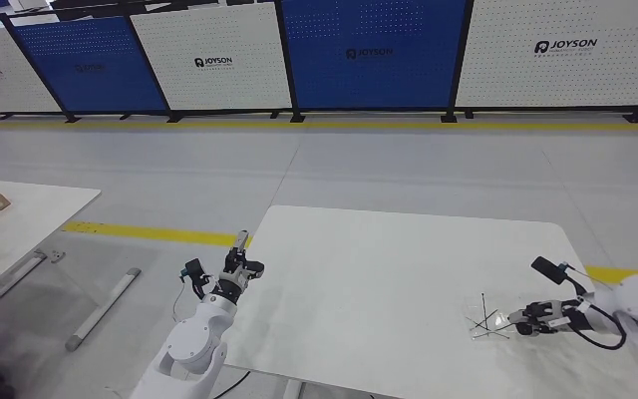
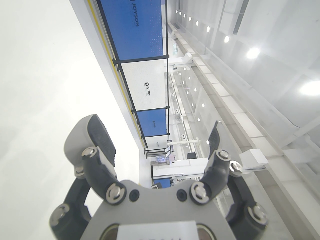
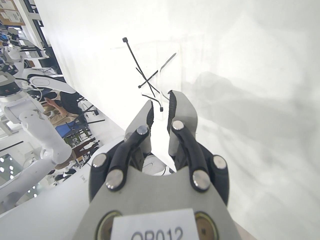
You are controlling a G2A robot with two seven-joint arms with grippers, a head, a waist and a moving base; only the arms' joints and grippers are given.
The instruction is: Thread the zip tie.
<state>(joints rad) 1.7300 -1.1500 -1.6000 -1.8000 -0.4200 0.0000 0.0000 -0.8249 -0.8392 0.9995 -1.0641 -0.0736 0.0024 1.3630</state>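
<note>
Several black zip ties lie crossed in a shallow clear tray near the right side of the white table. In the top view the ties form a small dark cluster. My right gripper hovers just short of the tray, open by a narrow gap, with one short tie's head lying right below its tips. From above, the right gripper sits beside the ties. My left gripper stands wide open and empty at the table's left edge, pointing away toward the room.
The table's broad middle is bare white surface. Its right edge lies close behind the right arm. Another white table stands off to the left, and blue and white partition panels line the back of the room.
</note>
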